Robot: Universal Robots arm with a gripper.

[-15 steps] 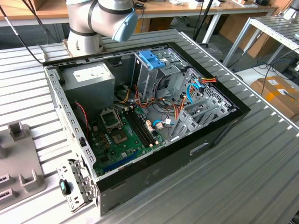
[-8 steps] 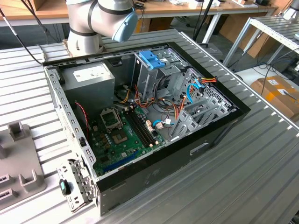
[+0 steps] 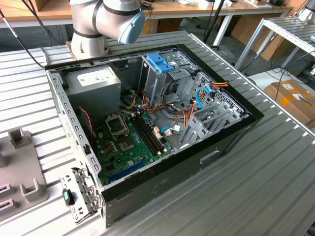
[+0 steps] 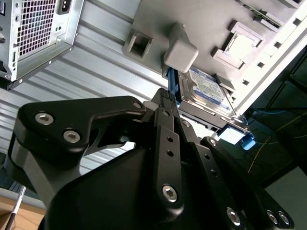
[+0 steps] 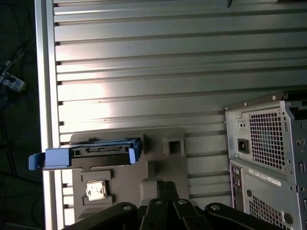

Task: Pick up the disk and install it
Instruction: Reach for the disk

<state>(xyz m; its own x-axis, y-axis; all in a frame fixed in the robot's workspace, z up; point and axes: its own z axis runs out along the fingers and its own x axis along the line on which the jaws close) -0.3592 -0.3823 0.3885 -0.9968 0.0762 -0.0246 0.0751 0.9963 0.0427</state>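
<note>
On the ribbed aluminium table (image 3: 256,187) in the exterior view lies one open computer case (image 3: 197,162). Inside it are one grey power supply (image 3: 93,81), one green motherboard (image 3: 125,142) and one blue latch (image 3: 160,61) atop the drive cage. One grey fixture tray (image 3: 22,169) sits at the exterior view's left, apart from the case. The arm (image 3: 106,19) rises behind the case. Beyond the table stand wooden benches (image 3: 49,10), and a cardboard box (image 3: 295,98) is on the floor at the exterior view's right.

In the first wrist view, one disk (image 5: 96,152) stands on edge in a slot of the fixture tray. Its long axis runs along the table's ribs, and its light blue end juts past the table's edge. One small square chip (image 5: 95,190) lies in a recess just beside it. The gripper (image 5: 166,187) hangs near the tray, apart from the disk. Its fingers look pressed together with nothing between them. The case's perforated rear stands well apart from the tray, and dark floor with cables (image 5: 12,81) lies beyond the table's edge.

In the second wrist view, the disk (image 4: 206,91) shows its white and blue label face. A blue side rail runs along the edge nearest the gripper (image 4: 167,101). The tray's raised grey blocks stand around the disk, and the ribbed table stretches between the tray and the case's rear corner.
</note>
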